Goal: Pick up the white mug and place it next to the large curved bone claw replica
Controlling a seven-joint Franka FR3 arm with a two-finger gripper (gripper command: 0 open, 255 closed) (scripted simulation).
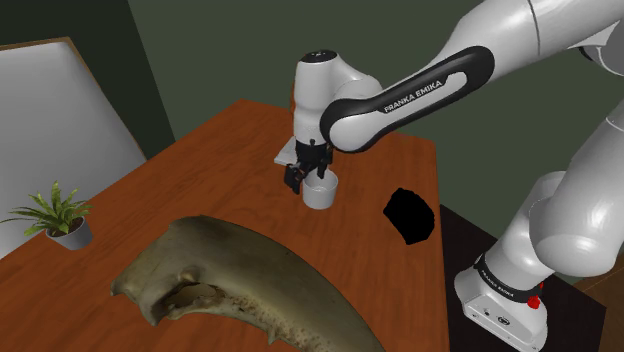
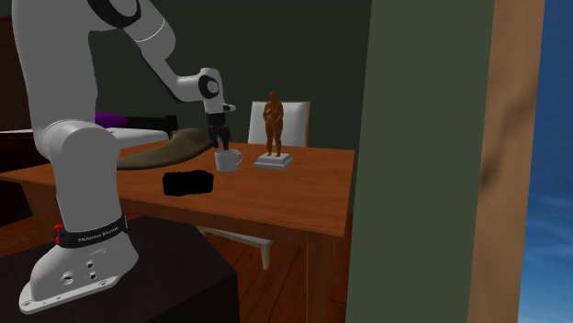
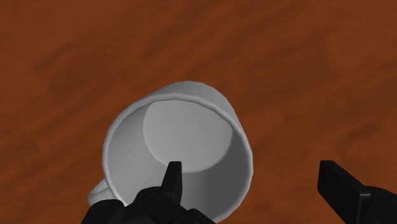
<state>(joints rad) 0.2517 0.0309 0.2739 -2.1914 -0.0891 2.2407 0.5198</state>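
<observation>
Between the parted fingers (image 3: 340, 186) of the gripper (image 3: 249, 173) runs one wall of the white mug (image 3: 184, 146). One finger hangs inside the cup and the other outside, a stance suited to pinching the rim. The mug stands upright on the brown surface (image 1: 200, 165), handle turned away from the outer finger. Beyond, well apart, lies the curved bone claw (image 1: 230, 275), with bare wood beside it for the set-down.

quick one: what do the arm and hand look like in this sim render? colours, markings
Arm: glossy white rounded links with dark joints. A black band on the forearm carries white FRANKA EMIKA lettering. A smaller lettered band rings the foot, with a small red stud beside it. Hand: all black, with two slim tapered fingers. No cables visible.
</observation>
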